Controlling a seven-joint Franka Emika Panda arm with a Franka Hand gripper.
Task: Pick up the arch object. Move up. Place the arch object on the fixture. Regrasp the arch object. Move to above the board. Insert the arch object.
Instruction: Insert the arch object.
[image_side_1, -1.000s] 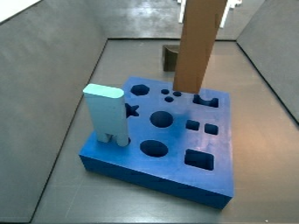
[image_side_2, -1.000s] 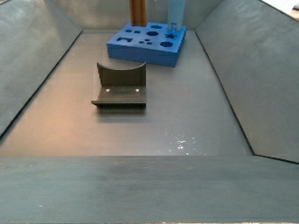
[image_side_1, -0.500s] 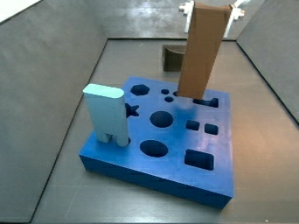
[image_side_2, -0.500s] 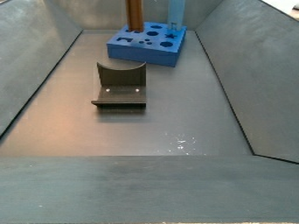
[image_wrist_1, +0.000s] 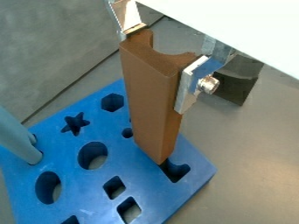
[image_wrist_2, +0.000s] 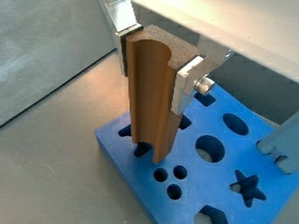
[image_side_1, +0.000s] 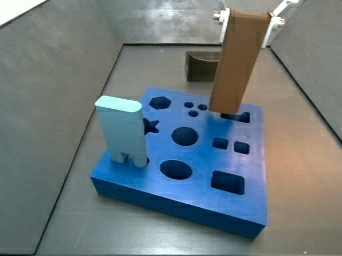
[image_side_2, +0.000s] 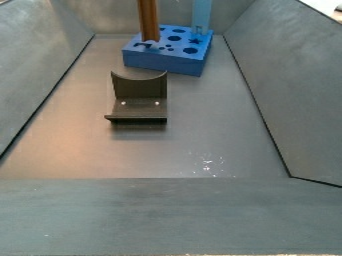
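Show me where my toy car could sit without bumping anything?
Bare grey floor lies in front of the fixture. Behind it is crowded: the board holds the pale blue pillar, and the gripper holds the arch object there.

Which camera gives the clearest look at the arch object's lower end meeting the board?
A wrist view: the arch object, held by the gripper, enters the board's slot. Side views show it smaller.
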